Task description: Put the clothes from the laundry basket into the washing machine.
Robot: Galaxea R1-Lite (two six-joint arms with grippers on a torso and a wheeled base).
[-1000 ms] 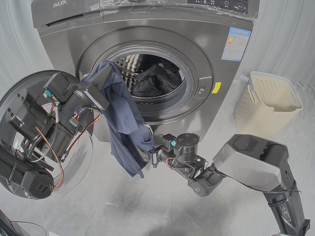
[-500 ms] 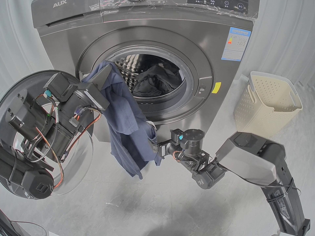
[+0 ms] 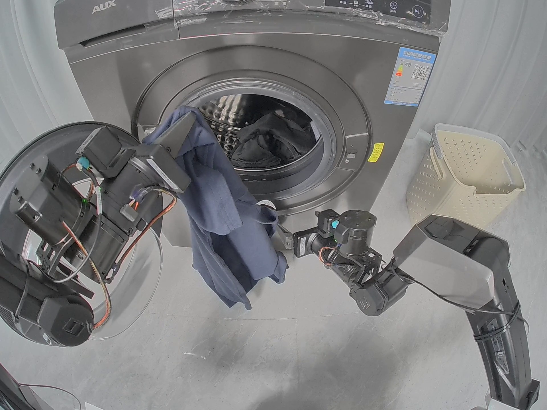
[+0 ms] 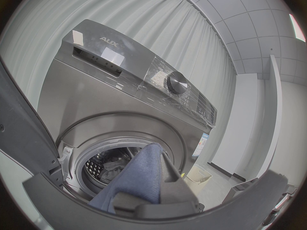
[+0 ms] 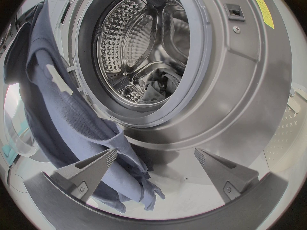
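A blue garment hangs in front of the washing machine, left of its open drum mouth. My left gripper is shut on the garment's top edge, seen as blue cloth pinched between the fingers. My right gripper sits low at the garment's lower fold, below the drum rim. It stands open, with the cloth lying against one finger. Dark clothes lie inside the drum.
The round door is swung open to the left, behind my left arm. A cream laundry basket stands on the floor right of the machine; its inside looks bare. Grey floor spreads in front.
My right arm has moved level toward the machine's front, pushing the garment's lower fold to the right. The left arm has kept still.
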